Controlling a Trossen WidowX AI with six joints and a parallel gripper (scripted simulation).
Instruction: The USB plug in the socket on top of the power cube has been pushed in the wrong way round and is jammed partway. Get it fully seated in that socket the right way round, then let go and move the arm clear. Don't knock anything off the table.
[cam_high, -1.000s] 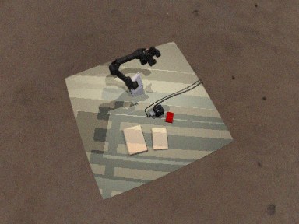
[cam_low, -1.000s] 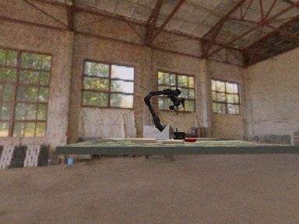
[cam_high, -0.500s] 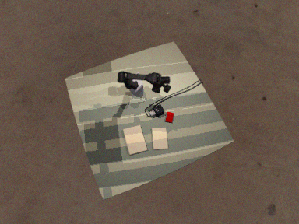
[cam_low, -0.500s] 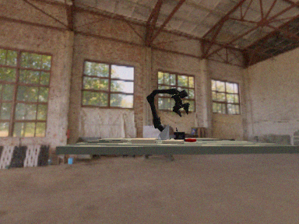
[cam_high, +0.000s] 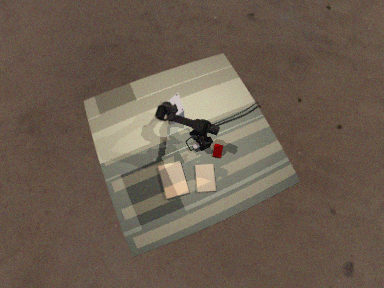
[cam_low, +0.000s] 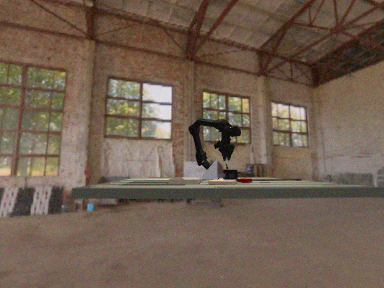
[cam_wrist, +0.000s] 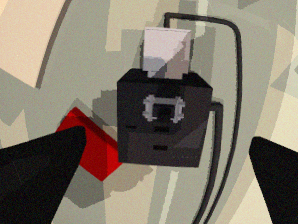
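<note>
The power cube (cam_low: 230, 174) (cam_wrist: 185, 140) is black and stands on the table. In the wrist view a silver bracket-shaped outline (cam_wrist: 148, 108) and dark slots show on it. The pale USB plug (cam_wrist: 167, 50) (cam_high: 196, 146) is at the cube's upper edge in the wrist view, with a black cable (cam_wrist: 239, 70) from its outer end looping down the right side. How deep it sits and which way round it is, I cannot tell. My gripper (cam_wrist: 171, 141) (cam_low: 226, 159) is open and empty, pointing down above the cube, its fingers wide to either side in the wrist view.
A red block (cam_high: 218, 150) (cam_low: 244, 180) (cam_wrist: 97, 150) lies close beside the cube. Two flat pale slabs, a larger one (cam_high: 173, 180) and a smaller one (cam_high: 205, 178), lie nearby. A pale wedge-shaped object (cam_high: 176, 104) (cam_low: 214, 171) stands by the arm's base. Cables (cam_high: 235, 117) run to the table's edge.
</note>
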